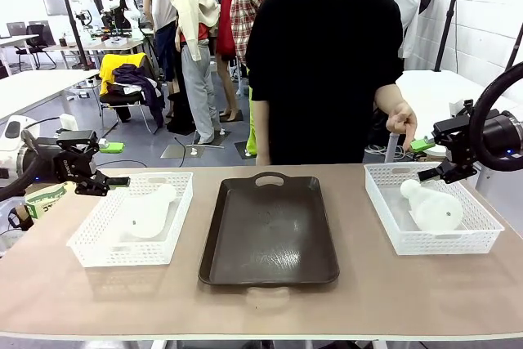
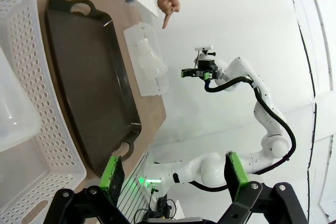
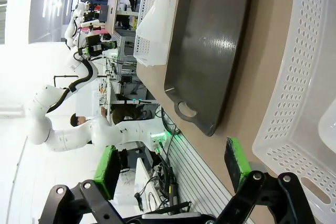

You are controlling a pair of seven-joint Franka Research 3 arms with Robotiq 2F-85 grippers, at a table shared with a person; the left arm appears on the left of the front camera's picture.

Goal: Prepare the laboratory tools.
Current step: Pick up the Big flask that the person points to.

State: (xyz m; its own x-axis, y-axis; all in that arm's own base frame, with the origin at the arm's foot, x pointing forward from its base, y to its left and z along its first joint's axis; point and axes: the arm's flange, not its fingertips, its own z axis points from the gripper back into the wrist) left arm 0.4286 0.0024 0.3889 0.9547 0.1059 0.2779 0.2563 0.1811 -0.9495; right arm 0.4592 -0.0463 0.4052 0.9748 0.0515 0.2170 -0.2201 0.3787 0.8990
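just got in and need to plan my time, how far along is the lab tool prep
Done: nothing visibly; the left flask lies in the left basket, the right flask in the right basket, neither on the brown tray. In hand: both claws open and holding nothing, left claw beside its basket, right claw near its basket's far rim, where the person's hand points. Left: probably picking up both flasks.

Just right of the left gripper (image 1: 117, 181) sits the left basket (image 1: 91, 244), with a flask (image 1: 147, 215) lying in it. Further right, the tray (image 1: 270, 239) lies mid-table between the two baskets. Beneath the right gripper (image 1: 426, 161) sits the right basket (image 1: 490, 239), holding the other flask (image 1: 435, 207). A person's hand (image 1: 400, 123) hangs just left of that gripper, farther back.
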